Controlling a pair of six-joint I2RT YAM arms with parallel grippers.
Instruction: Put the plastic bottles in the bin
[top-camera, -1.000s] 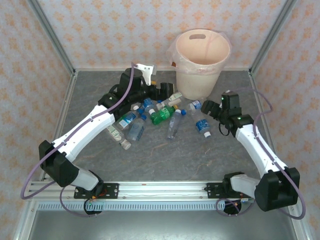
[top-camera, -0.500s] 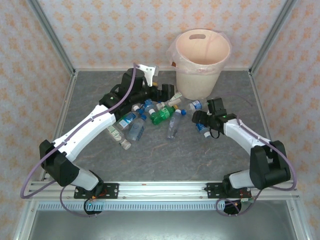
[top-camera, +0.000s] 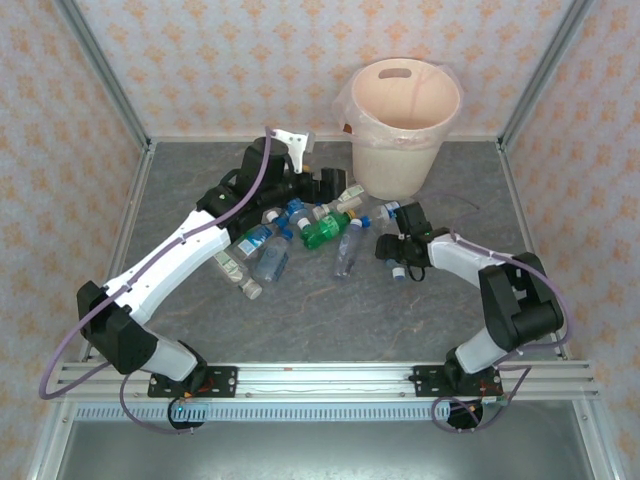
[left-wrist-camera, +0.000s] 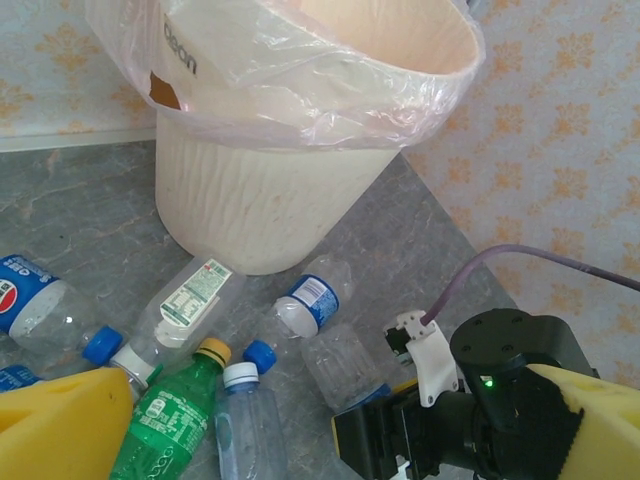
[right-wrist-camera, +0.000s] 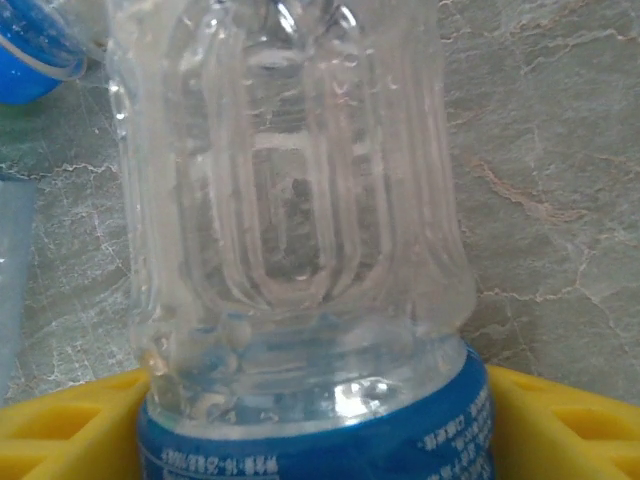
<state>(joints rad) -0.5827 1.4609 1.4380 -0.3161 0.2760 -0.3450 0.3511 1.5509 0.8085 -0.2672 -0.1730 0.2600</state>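
Right gripper (top-camera: 400, 252) is down on the table (top-camera: 300, 320) to the right of the pile, with its yellow fingers (right-wrist-camera: 70, 425) either side of the blue-label end of a clear ribbed bottle (right-wrist-camera: 300, 250). The label sits right up against both pads, but I cannot tell whether they are pinching it or only flanking it. Left gripper (top-camera: 325, 188) hangs spread wide and empty over the far end of the pile, near the bin (top-camera: 400, 160). Main risk is that the bottle is thin, glossy and empty: it is likely to crumple or squirt out if squeezed off-centre, and a grip this close to one end could let the long body swing or droop on the lift. Second risk is that the bin wall is tall, so a low carry would knock the rim or catch the loose clear liner (left-wrist-camera: 330, 70) draped over it, and a light bucket may shift or tip. Third risk is that the two wrists are near each other, so a reach by either could clip the other. For contents, the visible inside of the bin shows the liner and no bottles. The bottles (top-camera: 300, 232) all lie on the table, clear ones and a green one (left-wrist-camera: 165, 425) in a loose heap left of the bin's foot, and one with a blue label (left-wrist-camera: 312, 300) just beside its base.
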